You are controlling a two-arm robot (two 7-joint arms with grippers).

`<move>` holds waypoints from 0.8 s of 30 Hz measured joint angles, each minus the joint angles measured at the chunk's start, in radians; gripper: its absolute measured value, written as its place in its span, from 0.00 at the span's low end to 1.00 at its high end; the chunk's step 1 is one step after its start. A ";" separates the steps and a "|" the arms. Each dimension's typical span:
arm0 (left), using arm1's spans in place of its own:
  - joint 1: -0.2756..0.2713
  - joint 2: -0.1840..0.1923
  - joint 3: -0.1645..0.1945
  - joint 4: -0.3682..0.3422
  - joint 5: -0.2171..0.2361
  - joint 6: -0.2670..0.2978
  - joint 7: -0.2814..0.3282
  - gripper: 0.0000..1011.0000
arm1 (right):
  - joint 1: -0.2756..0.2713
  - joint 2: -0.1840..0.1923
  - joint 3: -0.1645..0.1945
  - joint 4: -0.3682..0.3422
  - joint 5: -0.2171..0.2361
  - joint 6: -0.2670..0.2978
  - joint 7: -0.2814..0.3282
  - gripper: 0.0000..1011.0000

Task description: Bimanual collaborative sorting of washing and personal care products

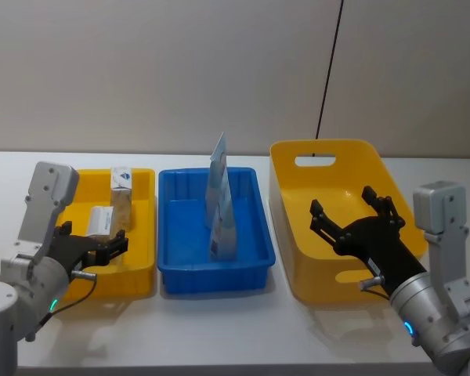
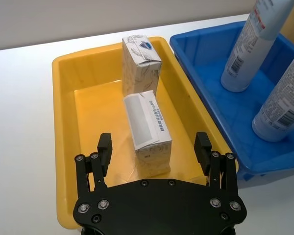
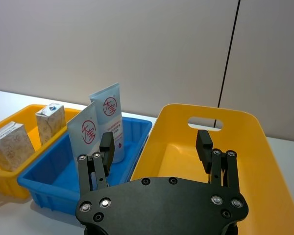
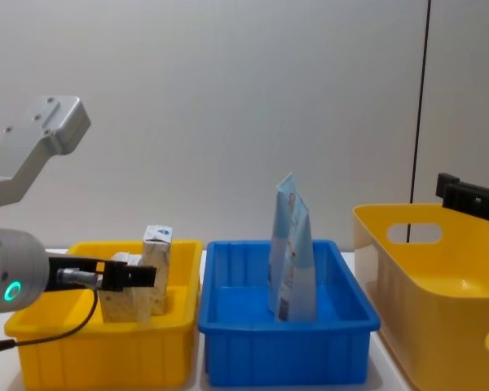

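While both grippers hang with fingers spread and nothing between them, the goods sit sorted around the blue bin (image 1: 215,270). Inside it stand two pouches, upright and one behind the other: the far pouch (image 1: 218,168) and the near pouch (image 1: 223,232). Both are pale blue and white, flat at the top and rounded at the base. Each front bears a red ring with red characters inside, which I cannot read for sure. The backs carry a black barcode and fine lines of text too small to make out. Just left of the blue bin lies a shallow yellow tray (image 1: 129,280) holding two beige, faintly patterned packs. The far pack (image 2: 139,66) stands tall, with a dark blue drawing on its folded white top. The near pack (image 2: 148,129), just in front of it, turns up a white face with a column of small blue print, not legible. The left gripper (image 1: 119,246) hovers over the tray's near end, left of the blue bin, its open jaws in line with the near pack and not touching it. Right of the blue bin stands a deep yellow tub (image 1: 301,266) with a handle slot in its far wall. The right gripper (image 1: 351,210) hangs over the tub, well apart from the pouches.
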 joint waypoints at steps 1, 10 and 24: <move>-0.005 0.001 0.000 0.008 0.000 0.003 -0.006 0.99 | 0.000 0.000 0.000 0.000 0.000 0.000 0.000 0.99; -0.027 0.001 -0.003 0.048 -0.003 0.006 -0.035 0.99 | 0.000 0.000 0.000 0.000 0.000 0.000 0.000 0.99; -0.061 -0.018 -0.017 0.117 -0.005 0.000 -0.055 0.99 | 0.000 0.000 0.000 0.000 0.000 0.000 0.000 0.99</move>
